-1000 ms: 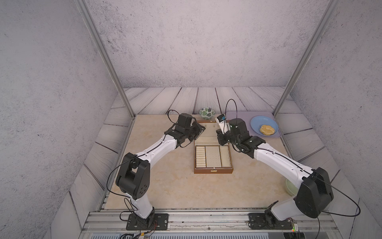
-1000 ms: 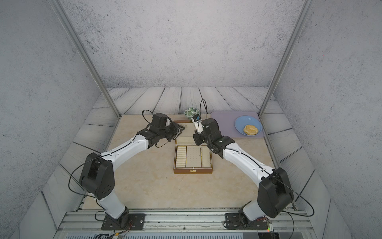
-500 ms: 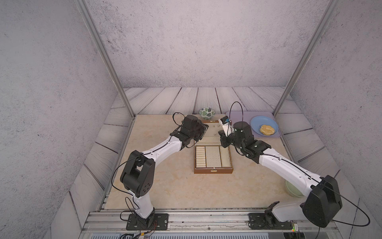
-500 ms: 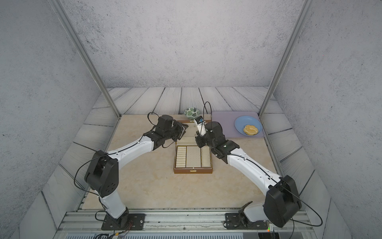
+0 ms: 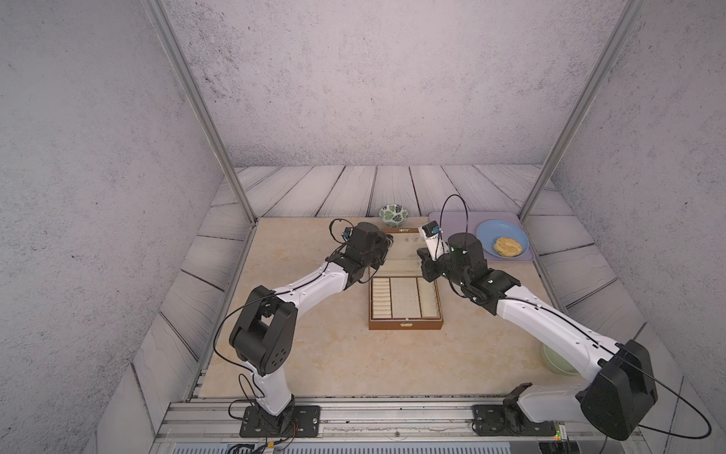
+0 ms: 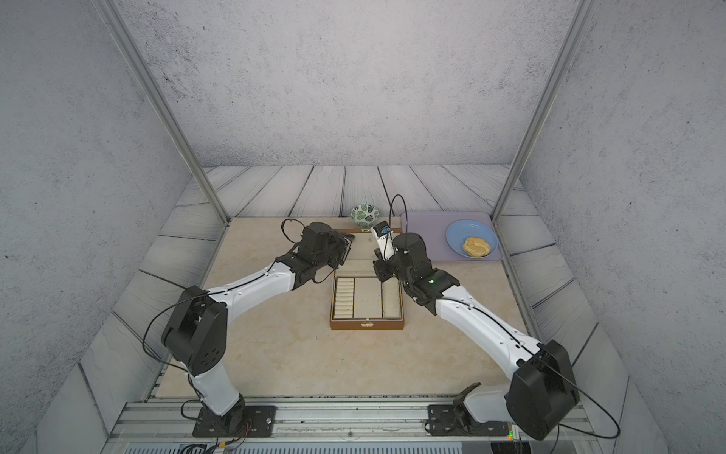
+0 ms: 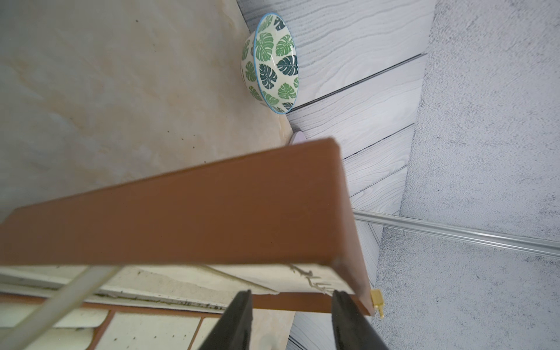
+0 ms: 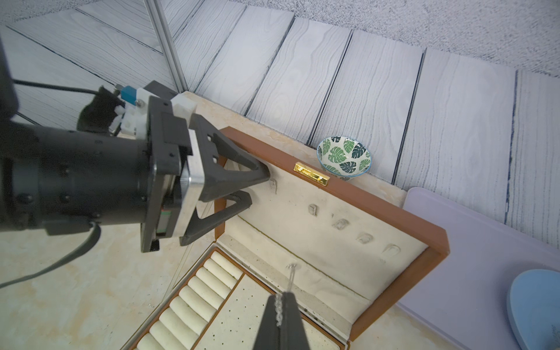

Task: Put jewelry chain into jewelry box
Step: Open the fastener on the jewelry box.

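While the right gripper [image 8: 280,298] pinches the jewelry chain [image 8: 289,277] between fingers pressed together, just above the far edge of the jewelry box [image 5: 406,325], the chain's free end reaches toward the cream lining low on the open lid [image 8: 348,218], so the step in hand looks like the delivery itself. At the lid's far left corner, beside the first hook [image 8: 273,183], the left gripper [image 8: 259,189] has its fingers part-way spread, and nothing shows between them. Next, I judge, the chain must be lowered into a compartment or looped on a hook before the pinch opens. No jewelry shows on the ring rolls [image 5: 380,296] or the dotted middle panel [image 5: 404,296]. Far behind the box, the leaf-patterned bowl [image 5: 394,214] looks empty. Far right, the lilac tray [image 5: 451,220] carries a blue plate [image 5: 491,232] with a bun [image 5: 507,247].
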